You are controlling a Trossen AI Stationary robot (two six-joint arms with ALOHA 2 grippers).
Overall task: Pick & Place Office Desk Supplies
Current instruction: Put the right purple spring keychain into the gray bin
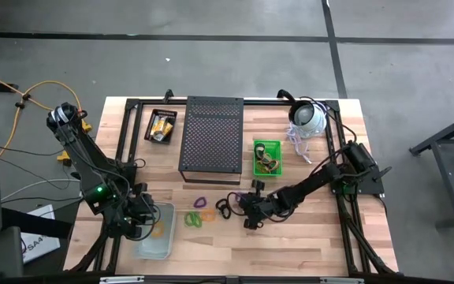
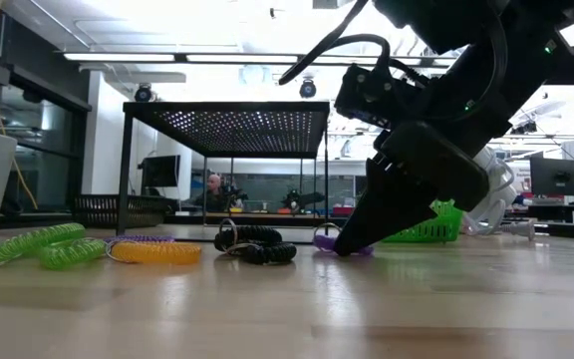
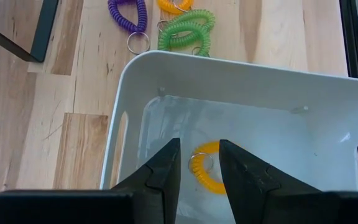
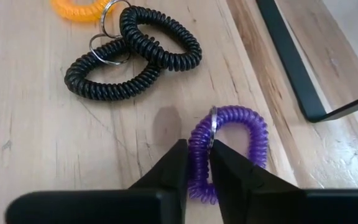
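A purple coil loop (image 4: 232, 146) with a metal ring lies flat on the wooden table, and my right gripper (image 4: 197, 152) is shut on it. Two black coil loops (image 4: 132, 59) lie just beyond it, and an orange loop (image 4: 82, 7) lies past those. Farther left lie green loops (image 1: 193, 219) and another purple loop (image 1: 201, 203). My left gripper (image 3: 199, 163) hangs open over a white bin (image 3: 241, 74). An orange loop (image 3: 207, 173) lies on the bin's floor, below the fingers. My right gripper pinches one side of the purple coil loop (image 4: 199, 140) between its two fingers, right beside the metal ring (image 4: 212, 124). The fingers slant down from the table's right side and lie across the coil strand. The loop lies flat on the table.
A black mesh rack (image 1: 211, 138) stands at the back middle. Left of it is a black tray of yellow packets (image 1: 161, 126). A green basket (image 1: 266, 158) stands right of the rack. A white dome device (image 1: 307, 117) with a cable sits at the back right.
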